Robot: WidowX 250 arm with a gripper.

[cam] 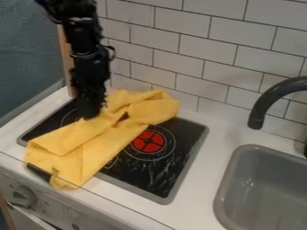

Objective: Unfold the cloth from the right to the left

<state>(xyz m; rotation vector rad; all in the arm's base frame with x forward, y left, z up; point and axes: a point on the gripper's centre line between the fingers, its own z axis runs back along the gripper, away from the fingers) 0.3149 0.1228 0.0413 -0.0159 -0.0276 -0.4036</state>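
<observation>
The black gripper (90, 112) hangs at the upper left of the stove, its tip low against the back left part of the yellow cloth (96, 148). Whether it holds any cloth I cannot tell. Bunched and folded, the cloth runs slantwise over the left side of the black stove top (157, 173), from the back middle to the front left edge. Its front corner hangs slightly over the counter's front. Dark gaps show between folds near its middle.
A red burner mark (148, 141) shows right of the cloth. On the right are a grey sink (223, 193) and a dark curved faucet (269, 96). White tiles (203, 58) line the wall behind, and a stove knob (23, 196) is at the front left.
</observation>
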